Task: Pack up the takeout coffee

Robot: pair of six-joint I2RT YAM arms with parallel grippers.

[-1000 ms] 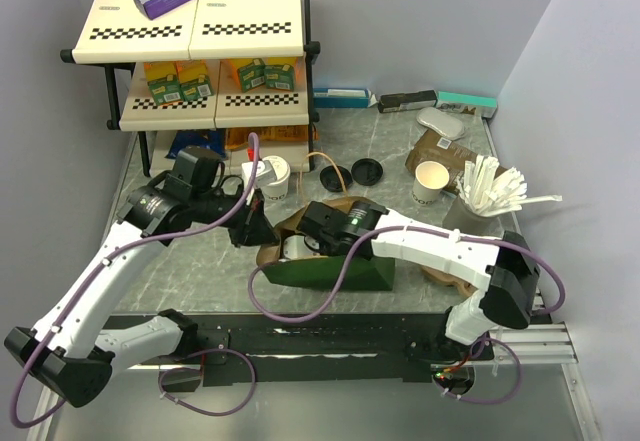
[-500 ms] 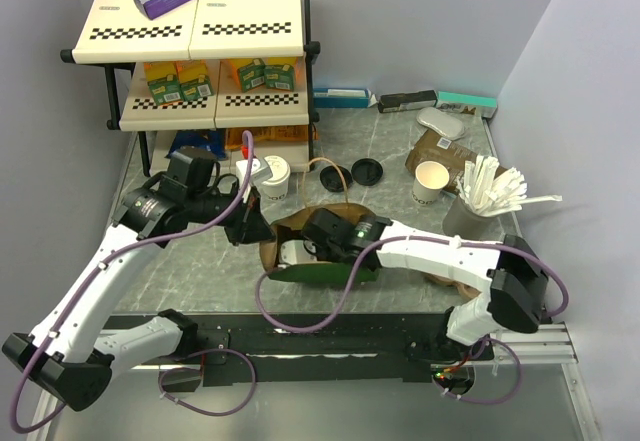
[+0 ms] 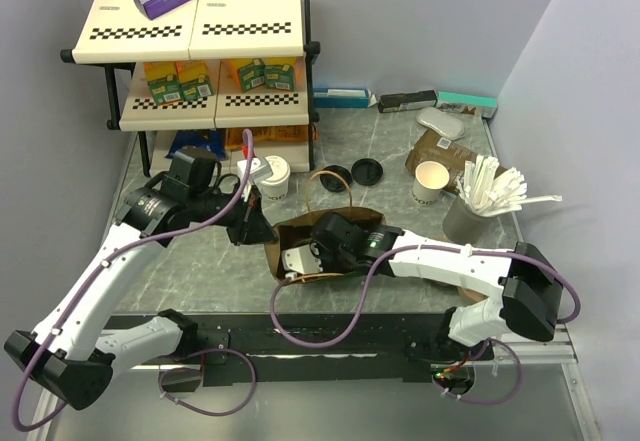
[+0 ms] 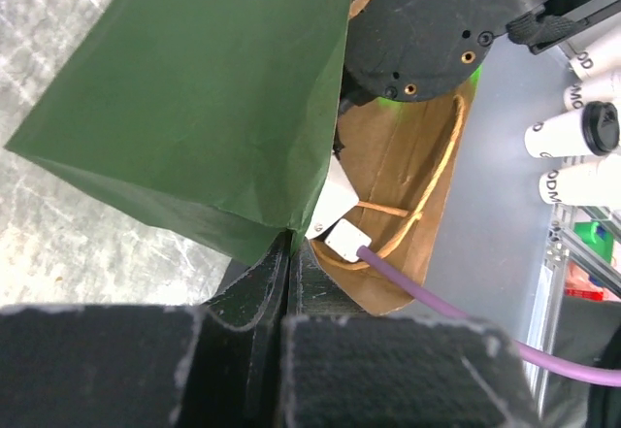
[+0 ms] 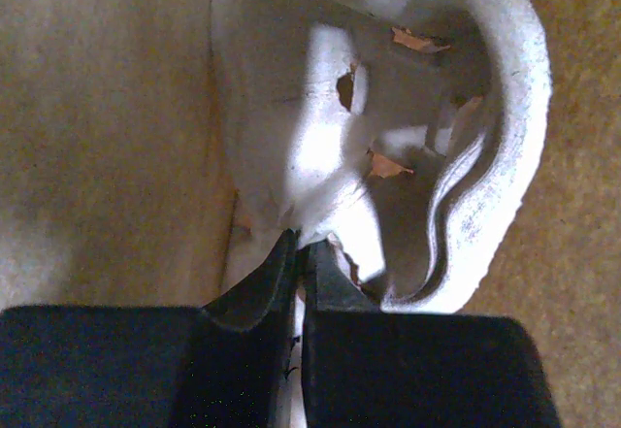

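A green paper bag [image 3: 372, 218], brown inside, stands open at the table's middle; its green side fills the left wrist view [image 4: 194, 108]. My left gripper [image 3: 256, 229] is shut on the bag's left rim [image 4: 291, 239]. My right gripper [image 5: 299, 242] is down inside the bag, shut on the edge of a pale moulded-pulp cup tray [image 5: 388, 137]; its wrist shows from above [image 3: 338, 241]. One white paper cup [image 3: 430, 182] stands open at the right. Another with a lid [image 3: 273, 174] stands by the shelf.
Two dark lids [image 3: 366, 169] lie behind the bag. A grey tumbler of white sticks [image 3: 468, 213] stands at the right. A shelf rack [image 3: 200, 61] with boxes fills the back left. Flat boxes [image 3: 440, 102] line the back wall. Several lidded white cups [image 4: 568, 137] show at the left wrist view's right edge.
The bag has tipped so its mouth faces up and its green front hardly shows from above. My right arm has pushed further down and left into it. My left gripper has stayed on the rim.
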